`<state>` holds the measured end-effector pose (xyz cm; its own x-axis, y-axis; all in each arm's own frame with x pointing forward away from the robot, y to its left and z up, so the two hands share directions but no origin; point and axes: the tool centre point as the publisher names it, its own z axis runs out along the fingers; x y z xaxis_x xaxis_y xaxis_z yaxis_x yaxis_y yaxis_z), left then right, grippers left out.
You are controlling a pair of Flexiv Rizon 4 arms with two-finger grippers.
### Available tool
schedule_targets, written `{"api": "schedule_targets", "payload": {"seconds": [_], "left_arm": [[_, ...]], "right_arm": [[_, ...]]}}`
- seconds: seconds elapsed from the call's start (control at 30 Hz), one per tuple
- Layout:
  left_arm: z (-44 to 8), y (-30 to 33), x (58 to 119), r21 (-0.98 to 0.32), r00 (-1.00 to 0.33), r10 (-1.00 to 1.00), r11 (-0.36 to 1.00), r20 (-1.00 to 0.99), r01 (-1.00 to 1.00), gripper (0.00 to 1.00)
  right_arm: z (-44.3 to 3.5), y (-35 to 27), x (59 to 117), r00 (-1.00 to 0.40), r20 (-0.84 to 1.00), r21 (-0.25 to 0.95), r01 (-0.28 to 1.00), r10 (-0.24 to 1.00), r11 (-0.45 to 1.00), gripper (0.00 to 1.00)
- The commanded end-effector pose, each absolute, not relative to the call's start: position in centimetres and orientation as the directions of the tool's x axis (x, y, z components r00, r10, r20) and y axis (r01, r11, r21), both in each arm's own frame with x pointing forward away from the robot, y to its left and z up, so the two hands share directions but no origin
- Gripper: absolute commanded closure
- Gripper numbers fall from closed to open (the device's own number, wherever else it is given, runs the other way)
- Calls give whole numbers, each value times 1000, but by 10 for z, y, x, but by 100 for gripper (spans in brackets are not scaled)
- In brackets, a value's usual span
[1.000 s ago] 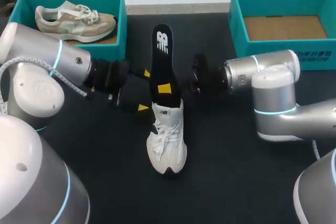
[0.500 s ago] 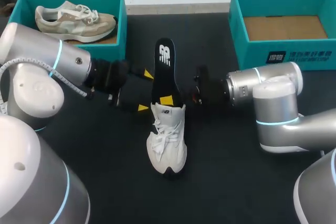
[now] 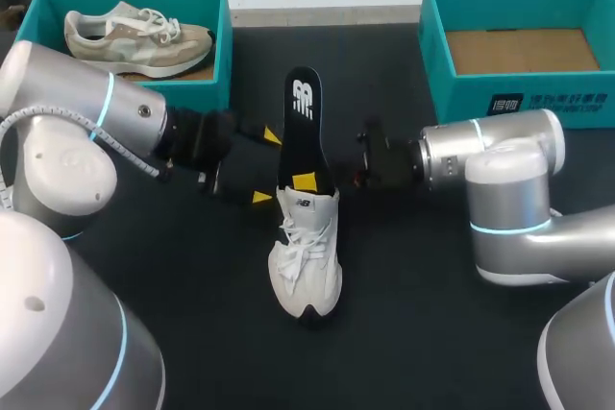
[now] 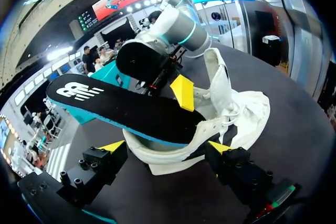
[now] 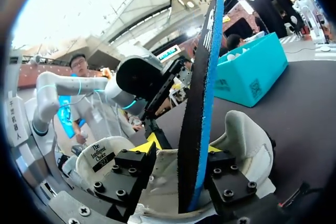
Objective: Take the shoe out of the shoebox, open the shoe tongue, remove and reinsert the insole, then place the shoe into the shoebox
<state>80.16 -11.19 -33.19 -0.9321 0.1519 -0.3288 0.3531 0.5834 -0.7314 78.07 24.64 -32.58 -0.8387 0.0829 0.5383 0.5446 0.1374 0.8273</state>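
Releasing the black insole [image 3: 303, 132] from the right gripper [image 5: 181, 148], leaving it slanting from the white shoe's [image 3: 307, 256] heel opening toward 12 o'clock. Hovering the left gripper [image 3: 266, 167], fingers spread, at 9 o'clock of that heel. Resting the shoe mid-table [image 3: 413, 314], toe at 6 o'clock.

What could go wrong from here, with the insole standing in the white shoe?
1. The black foam insole stands mostly outside the white laced sneaker, just being released by the right pincer; pushing may buckle it.
2. The sneaker could slide on the black table.
3. The left pincer sits close beside the heel; the two pincers might collide.
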Motion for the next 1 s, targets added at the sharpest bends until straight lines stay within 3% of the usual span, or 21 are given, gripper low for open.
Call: {"api": "schedule_targets", "payload": {"seconds": [0.03,0.23,0.37,0.43,1.0], "left_arm": [[-332,-112,801,-730,-932,151,585,-329,353,0],[-332,-112,801,-730,-932,151,585,-329,353,0],[-332,-112,801,-730,-932,151,585,-329,353,0],[-332,-112,801,-730,-932,151,585,-329,353,0],[-332,-112,801,-730,-932,151,585,-329,353,0]], "right_arm": [[-316,246,785,-849,519,836,528,96,149,53],[-312,246,805,-861,502,844,509,87,168,62],[-316,247,810,-850,523,831,526,68,179,77],[-320,246,809,-842,536,824,537,62,182,100],[-355,242,755,-733,676,717,679,81,160,100]]}}
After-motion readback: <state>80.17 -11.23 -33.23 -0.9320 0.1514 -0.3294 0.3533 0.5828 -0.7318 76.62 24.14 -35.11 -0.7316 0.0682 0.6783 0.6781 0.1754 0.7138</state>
